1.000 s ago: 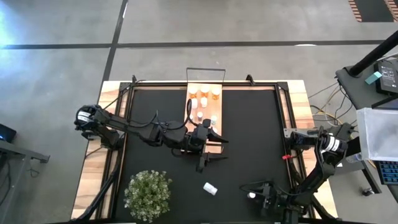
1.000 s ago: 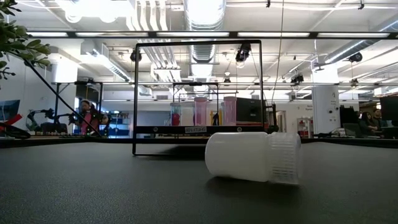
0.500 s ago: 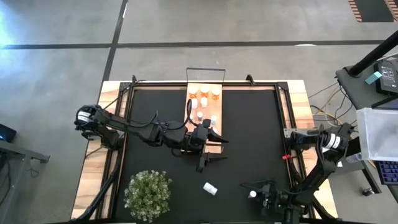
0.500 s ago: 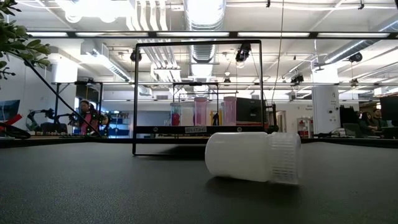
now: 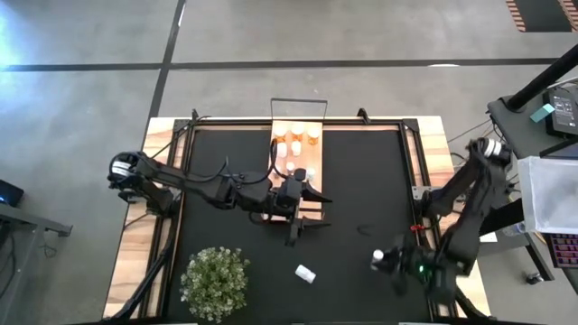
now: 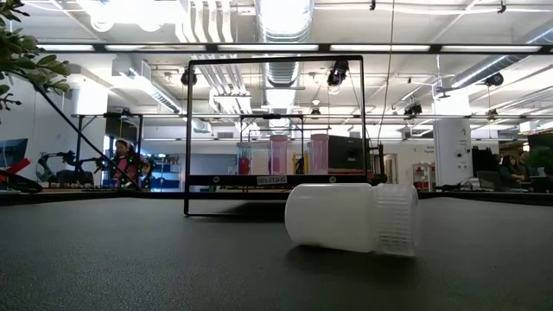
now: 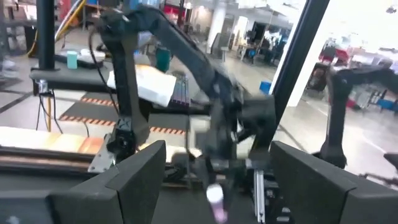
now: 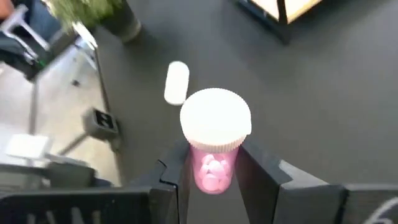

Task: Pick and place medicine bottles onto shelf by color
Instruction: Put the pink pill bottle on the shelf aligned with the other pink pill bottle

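1. A plant (image 5: 215,283) stands at the lower left of the black mat (image 5: 361,190) in the high view.
2. The left gripper (image 5: 307,211) hangs mid-frame, fingers spread and empty, beside the shelf (image 5: 293,171), which carries orange and white bottles.
3. A white bottle (image 5: 305,273) lies on its side, lower centre.
4. The right gripper (image 5: 386,264), lower right, is clamped on a pink bottle (image 8: 213,142) with a white cap.
5. The low view shows an open workshop with ceiling ducts behind the mat.

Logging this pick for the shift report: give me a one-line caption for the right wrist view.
Right gripper shut on a white-capped pink pill bottle, above the black mat where a white bottle lies.
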You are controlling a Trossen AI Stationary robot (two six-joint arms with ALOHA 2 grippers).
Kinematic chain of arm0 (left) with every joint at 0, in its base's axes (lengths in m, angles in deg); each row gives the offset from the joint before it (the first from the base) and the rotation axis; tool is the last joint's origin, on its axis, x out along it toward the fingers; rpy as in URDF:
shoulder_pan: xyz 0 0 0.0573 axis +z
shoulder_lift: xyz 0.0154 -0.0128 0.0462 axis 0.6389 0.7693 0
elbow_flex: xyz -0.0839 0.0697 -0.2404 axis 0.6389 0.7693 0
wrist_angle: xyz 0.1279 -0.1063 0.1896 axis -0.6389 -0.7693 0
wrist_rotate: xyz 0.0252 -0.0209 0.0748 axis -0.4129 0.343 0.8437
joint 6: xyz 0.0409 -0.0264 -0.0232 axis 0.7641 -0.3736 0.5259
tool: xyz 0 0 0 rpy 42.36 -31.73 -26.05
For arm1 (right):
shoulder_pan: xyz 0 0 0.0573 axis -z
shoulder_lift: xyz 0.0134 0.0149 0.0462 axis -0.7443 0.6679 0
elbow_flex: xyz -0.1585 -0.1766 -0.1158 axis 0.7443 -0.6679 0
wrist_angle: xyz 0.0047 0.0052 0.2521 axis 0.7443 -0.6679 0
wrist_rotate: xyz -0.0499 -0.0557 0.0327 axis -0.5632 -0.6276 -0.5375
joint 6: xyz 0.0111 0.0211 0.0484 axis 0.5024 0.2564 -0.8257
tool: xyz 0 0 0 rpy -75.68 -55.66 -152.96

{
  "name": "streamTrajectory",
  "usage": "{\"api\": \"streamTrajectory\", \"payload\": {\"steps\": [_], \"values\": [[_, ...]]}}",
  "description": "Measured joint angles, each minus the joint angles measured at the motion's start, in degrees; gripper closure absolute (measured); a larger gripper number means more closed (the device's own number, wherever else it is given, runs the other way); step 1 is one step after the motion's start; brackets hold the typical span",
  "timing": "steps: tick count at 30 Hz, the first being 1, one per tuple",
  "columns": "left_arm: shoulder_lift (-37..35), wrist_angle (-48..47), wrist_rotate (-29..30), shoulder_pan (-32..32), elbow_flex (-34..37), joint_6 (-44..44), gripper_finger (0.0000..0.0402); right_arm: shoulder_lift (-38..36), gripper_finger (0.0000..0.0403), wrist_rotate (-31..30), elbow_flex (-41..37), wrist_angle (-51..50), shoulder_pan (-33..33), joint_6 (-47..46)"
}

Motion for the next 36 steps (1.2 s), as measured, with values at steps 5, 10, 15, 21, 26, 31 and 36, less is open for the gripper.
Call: {"api": "streamTrajectory", "payload": {"steps": [5,10,15,21,26,31,36], "values": [[-0.86,-6.43,-1.06,0.16,-0.33,0.01,0.0130,-9.80,0.0305,2.03,-0.01,-0.40,5.55,6.58],[-1.13,-8.38,-3.77,0.16,-0.15,-0.02,0.0130,-15.07,0.0305,5.79,0.77,0.24,12.87,16.47],[-1.13,-8.40,-4.40,0.35,-0.09,0.01,0.0130,-14.90,0.0305,11.67,5.51,0.20,22.02,29.36],[-1.11,-8.38,-4.39,1.07,-0.09,3.20,0.0130,-10.82,0.0305,18.70,16.18,-0.44,32.30,45.51],[-1.09,-8.38,-3.54,2.18,-0.09,4.83,0.0130,-4.99,0.0305,24.92,25.76,-7.03,38.99,52.28],[-1.06,-7.87,-0.32,3.59,-0.09,6.42,0.0130,0.80,0.0305,27.46,33.78,-17.90,42.77,53.95],[-0.03,-7.50,-0.02,4.42,-0.11,6.05,0.0130,4.85,0.0305,28.77,39.91,-23.71,45.16,57.42]]}}
